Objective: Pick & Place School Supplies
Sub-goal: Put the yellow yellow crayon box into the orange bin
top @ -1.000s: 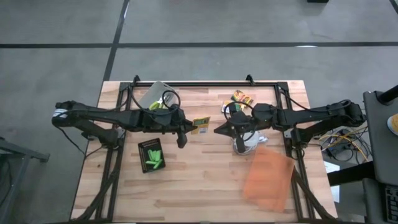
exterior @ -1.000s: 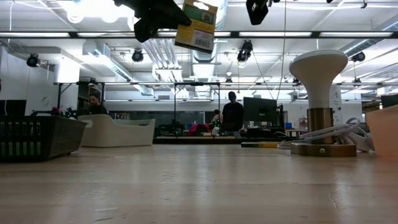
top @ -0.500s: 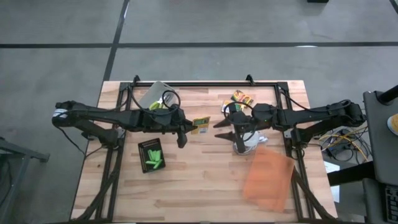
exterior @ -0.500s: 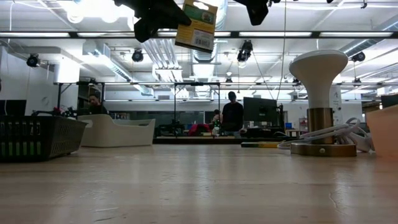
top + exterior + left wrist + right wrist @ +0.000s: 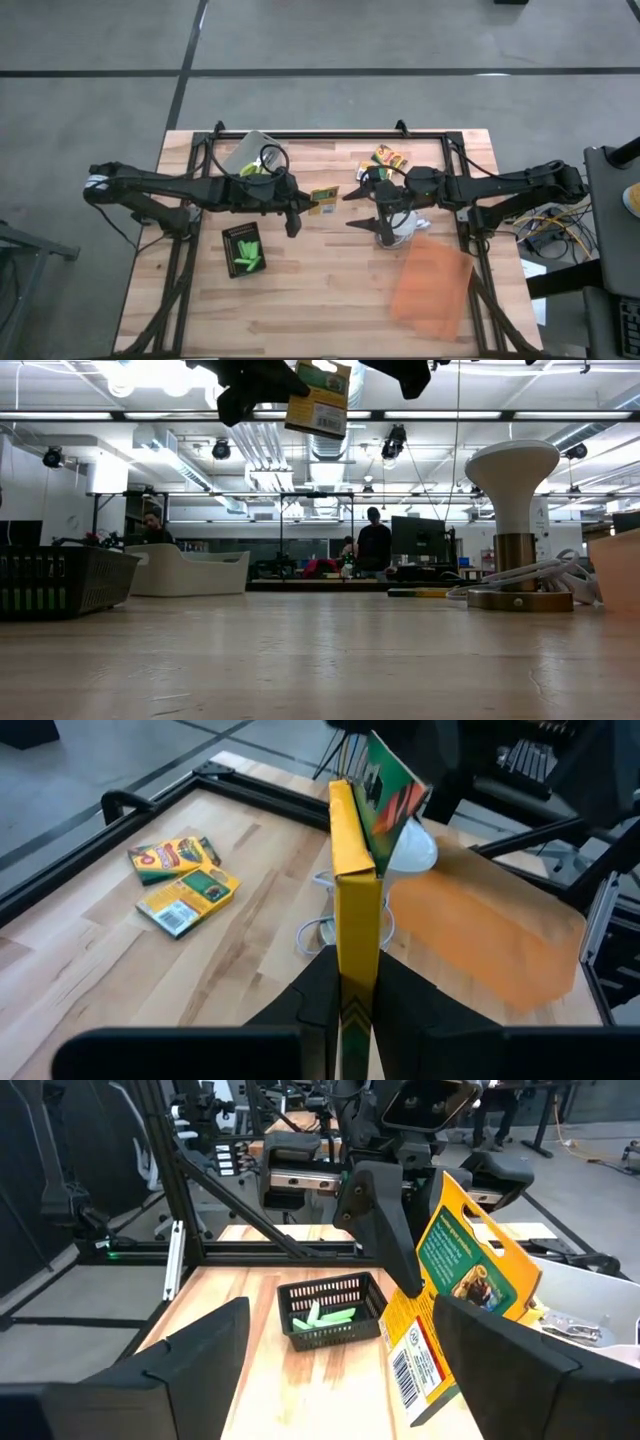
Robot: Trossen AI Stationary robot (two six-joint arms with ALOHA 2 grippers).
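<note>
Near the middle of the high view, the left claw (image 5: 300,208) pinches an orange-yellow box (image 5: 323,200) and holds it up off the counter (image 5: 330,300). Facing it, the right claw (image 5: 357,207) stands spread wide, gripping nothing. Two more boxes (image 5: 390,156) lie at upper right; green sticks (image 5: 246,252) sit in the black tray (image 5: 228,236) at lower left.

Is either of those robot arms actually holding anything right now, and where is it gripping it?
Yes. The left gripper is shut on the yellow-and-green box, pinching its side edge and holding it above the table. The right gripper is open and holds nothing.
</note>
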